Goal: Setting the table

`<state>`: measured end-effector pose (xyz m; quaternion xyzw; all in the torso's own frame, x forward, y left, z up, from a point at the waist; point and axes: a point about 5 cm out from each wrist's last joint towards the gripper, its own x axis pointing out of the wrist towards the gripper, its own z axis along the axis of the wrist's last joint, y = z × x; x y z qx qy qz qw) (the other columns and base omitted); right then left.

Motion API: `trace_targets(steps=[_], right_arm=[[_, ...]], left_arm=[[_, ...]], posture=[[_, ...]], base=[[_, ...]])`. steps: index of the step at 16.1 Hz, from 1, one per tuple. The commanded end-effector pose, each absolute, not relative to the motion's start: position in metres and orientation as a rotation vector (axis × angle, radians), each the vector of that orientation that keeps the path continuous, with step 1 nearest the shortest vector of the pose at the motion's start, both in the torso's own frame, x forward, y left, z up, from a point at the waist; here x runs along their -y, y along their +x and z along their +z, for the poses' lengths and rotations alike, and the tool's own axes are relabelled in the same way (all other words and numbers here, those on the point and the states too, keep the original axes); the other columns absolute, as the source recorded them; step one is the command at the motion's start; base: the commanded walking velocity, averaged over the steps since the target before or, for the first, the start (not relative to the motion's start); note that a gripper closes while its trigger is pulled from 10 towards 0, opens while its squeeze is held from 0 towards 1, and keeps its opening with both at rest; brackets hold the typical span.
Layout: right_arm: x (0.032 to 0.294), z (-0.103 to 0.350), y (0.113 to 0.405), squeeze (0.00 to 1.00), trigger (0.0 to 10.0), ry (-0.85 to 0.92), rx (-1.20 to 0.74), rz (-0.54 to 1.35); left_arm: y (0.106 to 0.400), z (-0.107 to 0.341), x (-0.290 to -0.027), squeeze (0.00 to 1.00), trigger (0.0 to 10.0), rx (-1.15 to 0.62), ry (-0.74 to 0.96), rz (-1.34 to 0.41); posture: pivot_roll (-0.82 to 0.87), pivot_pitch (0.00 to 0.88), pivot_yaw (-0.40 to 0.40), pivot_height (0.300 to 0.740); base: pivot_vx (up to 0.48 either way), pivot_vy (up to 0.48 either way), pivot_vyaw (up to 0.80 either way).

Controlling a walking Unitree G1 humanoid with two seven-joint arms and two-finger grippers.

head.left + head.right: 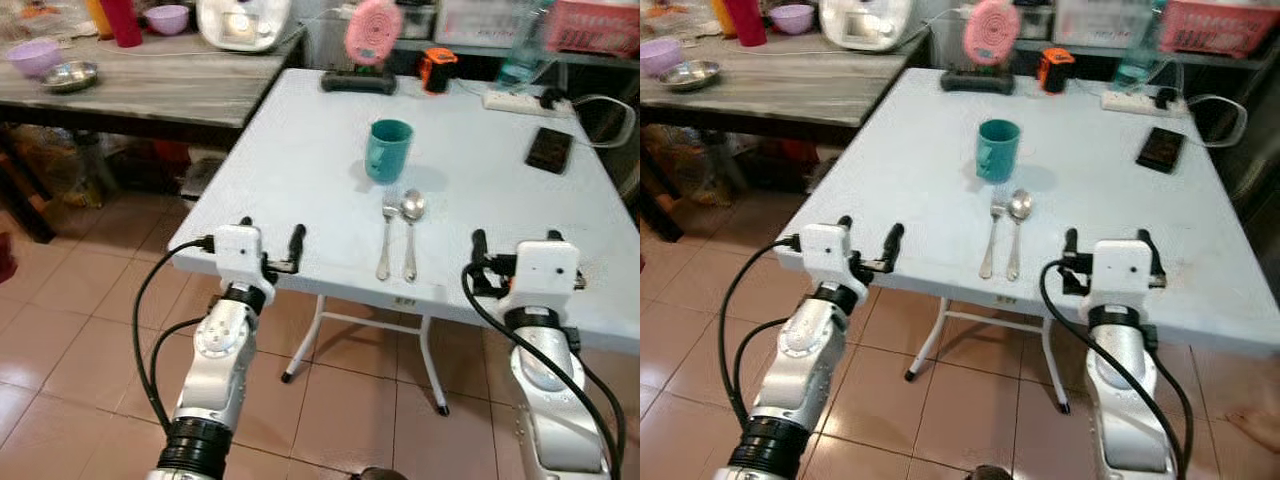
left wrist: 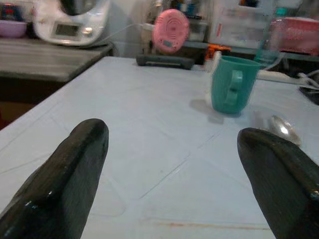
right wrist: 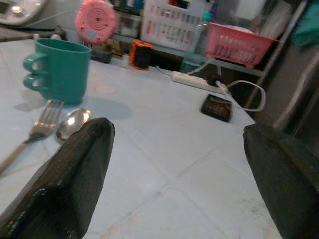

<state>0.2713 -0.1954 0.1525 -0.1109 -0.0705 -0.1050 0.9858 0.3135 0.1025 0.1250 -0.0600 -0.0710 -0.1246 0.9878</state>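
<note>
Both hands, left (image 1: 270,240) and right (image 1: 515,245), open at worktop (image 1: 300,170) edge. Fork (image 1: 386,238), spoon (image 1: 411,232) side by side, just before teal mug (image 1: 387,150). Risk: careless reach could topple mug.

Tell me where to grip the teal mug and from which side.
Grip the teal mug across its upright body with the right tool, coming in low from the robot's side. Its handle appears to face that way, and the fork and spoon lie just in front.
</note>
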Motion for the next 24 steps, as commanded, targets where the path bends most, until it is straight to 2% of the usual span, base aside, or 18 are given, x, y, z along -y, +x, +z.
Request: trace_targets(steps=[1, 7, 11, 19, 24], right_arm=[[0.196, 0.15, 0.271, 0.0, 10.0, -0.217, 0.136, -0.214], [0.191, 0.149, 0.271, 0.0, 10.0, -0.224, 0.138, -0.185], [0.19, 0.15, 0.27, 0.0, 10.0, -0.223, 0.142, -0.186], [0.19, 0.15, 0.27, 0.0, 10.0, -0.22, 0.143, -0.185], [0.19, 0.149, 0.269, 0.0, 10.0, -0.224, 0.138, -0.182]], left_arm=[[0.315, 0.129, -0.099, 0.0, 10.0, 0.157, -0.13, -0.272], [0.315, 0.127, -0.095, 0.0, 10.0, 0.154, -0.147, -0.289], [0.314, 0.127, -0.093, 0.0, 10.0, 0.156, -0.145, -0.305], [0.312, 0.127, -0.09, 0.0, 10.0, 0.161, -0.151, -0.326], [0.31, 0.125, -0.089, 0.0, 10.0, 0.149, -0.155, -0.333]], posture=[[-0.31, 0.102, 0.016, 0.74], [-0.31, 0.105, 0.017, 0.74], [-0.32, 0.108, 0.019, 0.74], [-0.32, 0.112, 0.019, 0.74], [-0.32, 0.119, 0.015, 0.74]], base=[[0.0, 0.0, -0.46], [0.229, 0.0, 0.0], [0.125, 0.298, 0.0], [0.327, 0.288, -0.05], [0.128, 0.0, 0.0]])
